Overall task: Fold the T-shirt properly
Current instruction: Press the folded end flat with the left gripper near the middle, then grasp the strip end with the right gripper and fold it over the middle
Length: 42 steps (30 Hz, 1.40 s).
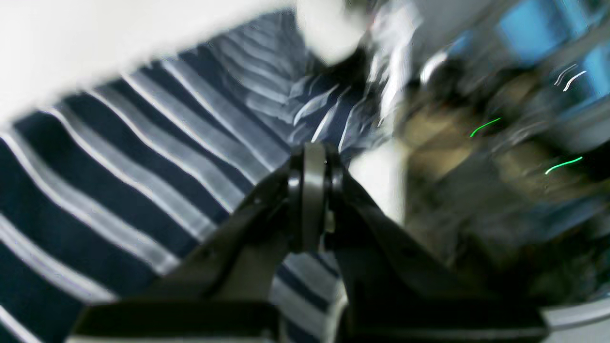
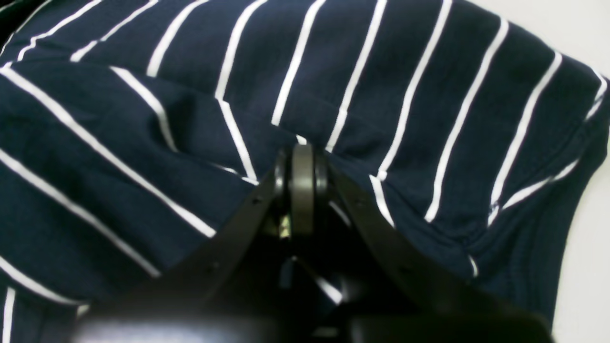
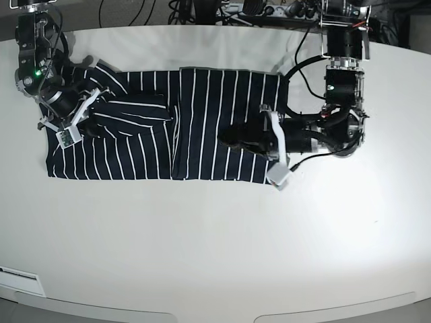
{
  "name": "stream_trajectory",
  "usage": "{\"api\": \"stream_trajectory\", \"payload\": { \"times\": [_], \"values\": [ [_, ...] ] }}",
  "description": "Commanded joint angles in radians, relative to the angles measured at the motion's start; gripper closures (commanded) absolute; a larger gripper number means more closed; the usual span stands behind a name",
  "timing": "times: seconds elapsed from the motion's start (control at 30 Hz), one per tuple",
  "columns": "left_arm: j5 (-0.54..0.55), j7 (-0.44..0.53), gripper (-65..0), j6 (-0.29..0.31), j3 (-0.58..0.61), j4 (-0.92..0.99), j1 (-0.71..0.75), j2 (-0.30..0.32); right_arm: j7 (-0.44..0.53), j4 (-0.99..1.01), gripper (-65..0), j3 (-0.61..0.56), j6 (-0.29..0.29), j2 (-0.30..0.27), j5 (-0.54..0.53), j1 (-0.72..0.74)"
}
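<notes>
The T-shirt (image 3: 202, 121), dark navy with thin white stripes, lies spread on the white table (image 3: 215, 235), with a fold line near its middle. My left gripper (image 3: 227, 138) is raised high over the shirt's right half. In the blurred left wrist view its jaws (image 1: 309, 155) are shut, with wrinkled striped cloth (image 1: 119, 157) running up to the tip. My right gripper (image 3: 100, 120) is at the shirt's left end by the sleeve. In the right wrist view it (image 2: 302, 150) is shut, pinching a bunched fold of the shirt (image 2: 405, 71).
Bare white table shows past the shirt's edge (image 2: 586, 238) and in the left wrist view (image 1: 71, 38). Cables and equipment (image 3: 222, 10) sit beyond the table's far edge. The table's front edge (image 3: 215, 316) curves along the bottom.
</notes>
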<state>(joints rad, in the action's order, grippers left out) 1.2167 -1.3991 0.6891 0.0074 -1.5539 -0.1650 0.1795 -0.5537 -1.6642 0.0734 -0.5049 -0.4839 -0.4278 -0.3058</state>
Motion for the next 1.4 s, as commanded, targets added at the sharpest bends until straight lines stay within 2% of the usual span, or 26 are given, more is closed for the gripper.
{"api": "stream_trajectory", "payload": {
  "times": [0.0, 0.1, 0.17, 0.33, 0.4, 0.5, 0.57, 0.67, 0.77, 0.8, 1.0, 1.1, 1.2, 1.37],
  "values": [
    [-0.034, 0.029, 0.0, -0.013, 0.024, -0.023, -0.035, 0.001, -0.072, 0.002, 0.0, -0.003, 0.005, -0.01, 0.031, -0.01],
    [-0.31, 0.092, 0.0, -0.071, 0.11, -0.023, -0.06, 0.001, -0.077, 0.002, 0.0, -0.003, 0.004, -0.01, 0.032, -0.011],
    [-0.446, 0.121, 0.0, -0.101, 0.161, -0.023, -0.06, 0.003, -0.087, 0.002, 0.0, -0.003, 0.004, -0.01, 0.032, -0.01],
    [-0.631, 0.152, 0.0, -0.157, 0.279, -0.023, -0.059, 0.01, -0.095, 0.002, 0.0, -0.003, 0.008, -0.01, 0.032, -0.01],
    [-0.699, 0.18, 0.0, -0.185, 0.305, -0.023, -0.057, 0.012, -0.095, 0.002, 0.0, -0.003, 0.008, -0.01, 0.032, -0.01],
    [-0.757, 0.204, 0.0, -0.197, 0.32, -0.021, -0.049, 0.029, -0.096, 0.002, 0.0, 0.0, 0.012, -0.01, 0.022, -0.009],
    [-0.757, 0.203, 0.0, -0.197, 0.319, -0.021, -0.046, 0.05, -0.099, -0.003, -2.5, 0.011, 0.024, -0.01, -0.035, 0.006],
    [-0.757, 0.204, 0.0, -0.197, 0.319, -0.021, -0.034, 0.085, -0.122, -0.025, -14.4, 0.047, -0.006, -0.01, -0.127, 0.05],
    [-0.757, 0.21, 0.0, -0.197, 0.319, -0.021, -0.005, 0.126, -0.217, -0.063, -28.6, 0.1, -0.028, -0.01, -0.229, 0.116],
    [-0.756, 0.211, 0.0, -0.197, 0.318, -0.021, 0.006, 0.14, -0.244, -0.075, -31.3, 0.122, -0.025, -0.01, -0.245, 0.138],
    [-0.756, 0.218, 0.0, -0.197, 0.315, -0.021, 0.06, 0.224, -0.278, -0.077, -31.9, 0.32, 0.098, -0.01, -0.245, 0.189],
    [-0.736, 0.225, 0.0, -0.196, 0.293, -0.021, 0.073, 0.248, -0.325, -0.026, -31.9, 0.396, 0.128, -0.01, -0.246, 0.185],
    [-0.659, 0.225, 0.0, -0.172, 0.248, -0.021, 0.073, 0.264, -0.383, 0.074, -31.9, 0.413, 0.106, -0.013, -0.278, 0.187],
    [-0.451, 0.176, 0.0, -0.106, 0.114, -0.021, 0.073, 0.275, -0.433, 0.254, -31.9, 0.413, 0.042, -0.012, -0.425, 0.187]
  ]
}}
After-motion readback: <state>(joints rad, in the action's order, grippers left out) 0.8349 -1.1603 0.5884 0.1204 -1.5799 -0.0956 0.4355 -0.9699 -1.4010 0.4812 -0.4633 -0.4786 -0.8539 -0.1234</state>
